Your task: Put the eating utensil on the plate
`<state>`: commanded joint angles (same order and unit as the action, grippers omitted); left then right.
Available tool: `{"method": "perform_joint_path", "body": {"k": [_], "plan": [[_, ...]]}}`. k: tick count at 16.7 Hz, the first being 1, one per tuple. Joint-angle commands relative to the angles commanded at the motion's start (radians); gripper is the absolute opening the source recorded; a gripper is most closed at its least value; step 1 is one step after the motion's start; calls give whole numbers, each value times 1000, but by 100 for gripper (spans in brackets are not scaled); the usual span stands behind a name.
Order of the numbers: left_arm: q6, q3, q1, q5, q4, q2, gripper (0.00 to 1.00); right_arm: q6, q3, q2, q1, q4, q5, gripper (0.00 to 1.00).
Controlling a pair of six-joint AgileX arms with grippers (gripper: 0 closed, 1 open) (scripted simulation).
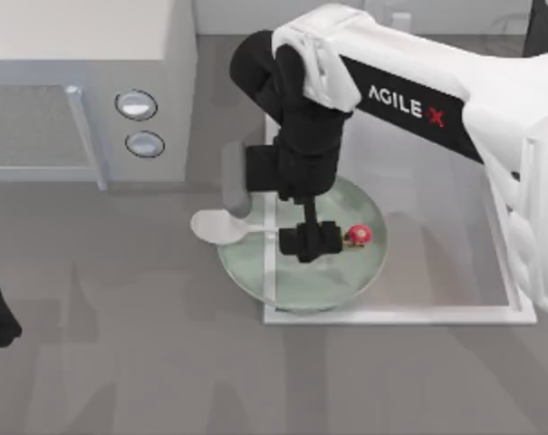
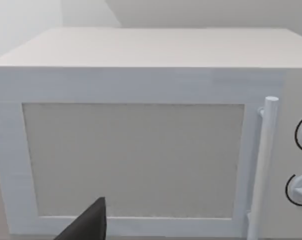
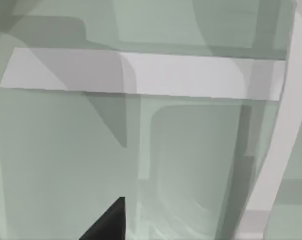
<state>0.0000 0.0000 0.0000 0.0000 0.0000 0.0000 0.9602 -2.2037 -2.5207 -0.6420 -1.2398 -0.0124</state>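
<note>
Here our right claw [image 1: 312, 241] grasps the spoon [image 1: 221, 227] mid-handle; its long axis lies crosswise, bowl overhanging the plate [image 1: 346, 281] leftward.

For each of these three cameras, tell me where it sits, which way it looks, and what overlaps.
Top view: above the table, looking down at the plate, spoon, microwave; right pincer on the spoon's handle, left arm at the left edge.
Left wrist view: on the left arm, facing the microwave door; a dark pincer finger shows.
Right wrist view: on the right arm, close over the plate; one dark finger shows.
Shared: microwave, plate.
</note>
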Motion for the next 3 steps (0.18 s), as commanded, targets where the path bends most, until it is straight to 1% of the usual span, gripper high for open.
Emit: {"method": "perform_joint_path", "body": {"k": [3], "plan": [[0, 0, 0, 0, 0, 0, 100, 0, 0, 0, 0, 0, 0, 100]]}}
